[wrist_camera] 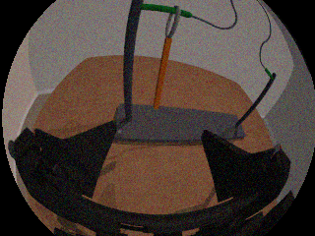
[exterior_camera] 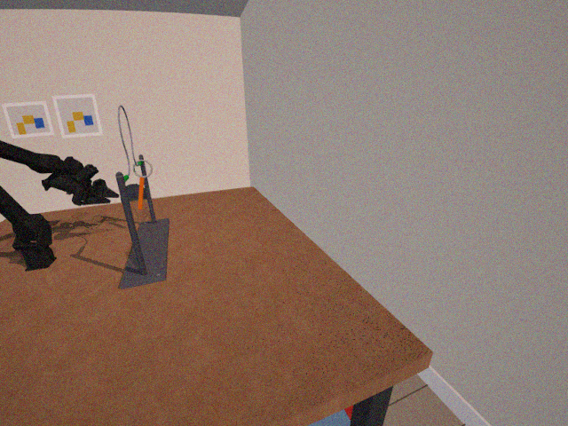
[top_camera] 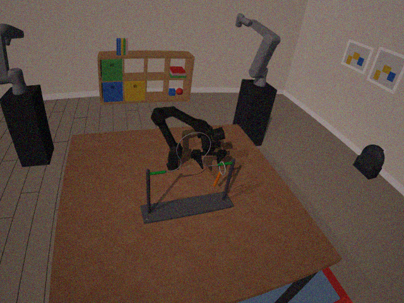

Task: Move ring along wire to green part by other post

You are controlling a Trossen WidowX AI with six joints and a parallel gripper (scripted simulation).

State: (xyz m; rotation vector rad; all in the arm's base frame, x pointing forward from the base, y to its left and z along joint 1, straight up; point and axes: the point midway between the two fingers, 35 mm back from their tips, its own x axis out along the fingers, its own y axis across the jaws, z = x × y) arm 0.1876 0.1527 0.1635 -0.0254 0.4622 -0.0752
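The ring [top_camera: 225, 169] [exterior_camera: 152, 169] [wrist_camera: 176, 22] hangs around the green part [top_camera: 230, 163] [wrist_camera: 155, 8] beside the right post [top_camera: 228, 180] [exterior_camera: 149, 197] [wrist_camera: 129, 59], as seen in the top view. Its orange handle [top_camera: 217, 179] [exterior_camera: 141, 193] [wrist_camera: 163, 74] hangs down, slightly tilted. The thin grey wire [top_camera: 196, 132] [wrist_camera: 217, 26] loops up between the posts. The other green part [top_camera: 158, 172] [exterior_camera: 125, 177] [wrist_camera: 268, 73] is bare. My gripper [top_camera: 215, 163] [exterior_camera: 114, 198] [wrist_camera: 160, 130] is open and empty, on the arm's side of the wire, apart from the handle.
The grey base [top_camera: 185, 207] [exterior_camera: 153, 252] [wrist_camera: 167, 125] stands on the brown table [top_camera: 182, 254] [exterior_camera: 256, 293]. The other post [top_camera: 148, 192] [exterior_camera: 130, 224] [wrist_camera: 256, 103] rises from its far end in the wrist view. A shelf and two grey arms on black pedestals stand beyond the table.
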